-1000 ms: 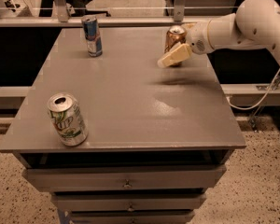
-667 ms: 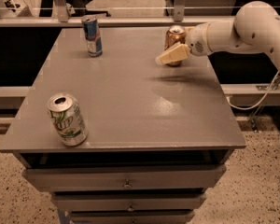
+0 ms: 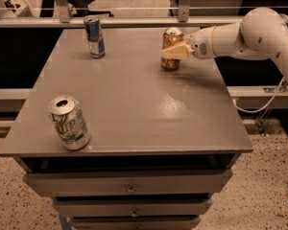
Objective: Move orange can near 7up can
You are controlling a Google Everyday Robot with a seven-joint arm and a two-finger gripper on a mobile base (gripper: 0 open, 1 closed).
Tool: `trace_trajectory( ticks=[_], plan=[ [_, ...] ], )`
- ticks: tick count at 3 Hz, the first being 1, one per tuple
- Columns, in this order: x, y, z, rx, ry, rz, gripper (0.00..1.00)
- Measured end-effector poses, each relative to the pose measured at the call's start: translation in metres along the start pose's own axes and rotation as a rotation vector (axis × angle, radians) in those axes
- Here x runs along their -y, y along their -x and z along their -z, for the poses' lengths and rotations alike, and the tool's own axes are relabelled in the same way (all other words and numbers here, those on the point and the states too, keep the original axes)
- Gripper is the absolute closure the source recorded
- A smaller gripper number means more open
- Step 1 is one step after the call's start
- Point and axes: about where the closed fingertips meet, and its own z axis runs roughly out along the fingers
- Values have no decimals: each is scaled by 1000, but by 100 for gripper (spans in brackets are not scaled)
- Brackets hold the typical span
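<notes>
Gripper [image 3: 173, 51]: sitting against orange-copper metal can [image 3: 171, 36], well apart from silver-white green-logo 7up can [image 3: 69, 123]; clamping cannot be told.
Care: gripping mid-body, keeping upright.

Grey bench [image 3: 134, 104]: orange can [image 3: 171, 38] upright at the pincer [image 3: 174, 51], slim blue can [image 3: 94, 38] well apart from it, 7up can [image 3: 69, 124] farthest away.

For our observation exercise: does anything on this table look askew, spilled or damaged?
Nothing spilled or visibly damaged. The 7up can, close to the front-left edge of the table, stands upright. The orange can, with the gripper at its side, and the blue can stand upright.
</notes>
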Motion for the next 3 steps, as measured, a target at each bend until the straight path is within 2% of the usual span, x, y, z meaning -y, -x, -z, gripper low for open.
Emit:
trace_trajectory(
  ticks=[1, 2, 3],
  plan=[
    [-16, 21, 12, 38, 39, 1, 85],
    [-18, 21, 9, 37, 44, 0, 100],
    [-18, 21, 9, 37, 44, 0, 100]
  ],
)
